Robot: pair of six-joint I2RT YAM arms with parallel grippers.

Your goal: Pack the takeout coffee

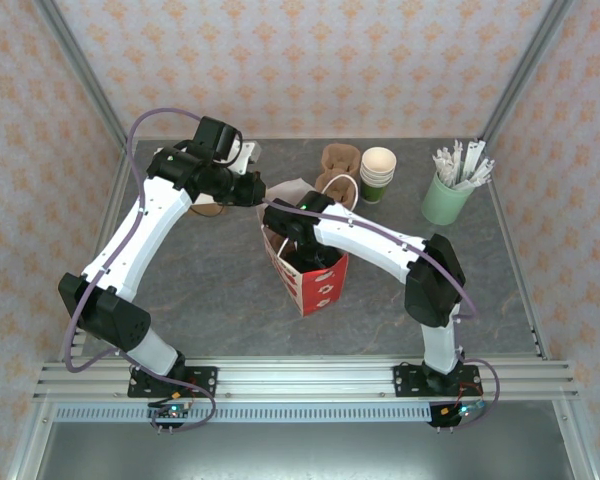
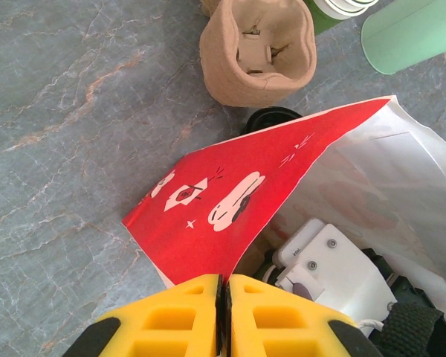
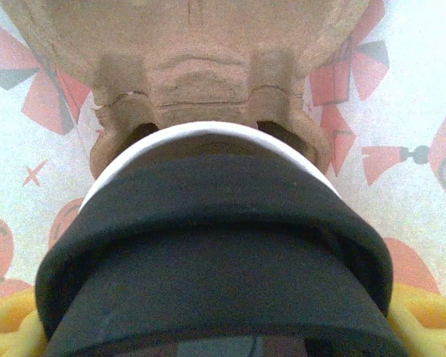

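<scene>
A red paper bag [image 1: 318, 285] stands open at the table's middle. My left gripper [image 1: 263, 192] is shut on its upper edge, the yellow fingers [image 2: 171, 316] pinching the red paper [image 2: 230, 193]. My right gripper [image 1: 305, 245] reaches down inside the bag. There the takeout coffee [image 3: 208, 245], seen by its black lid and white rim, sits between the yellow fingers [image 3: 7, 327], which close on its sides. Just beyond the cup lies a brown cardboard carrier [image 3: 201, 74] against the bag's pale inner wall.
Behind the bag stand brown cup carriers [image 1: 340, 160], a stack of lidless green cups [image 1: 377, 172] and a pale green holder of white sticks [image 1: 447, 200]. A carrier [image 2: 256, 48] lies close to the bag's rim. Metal-framed walls bound the table on the left, right and back.
</scene>
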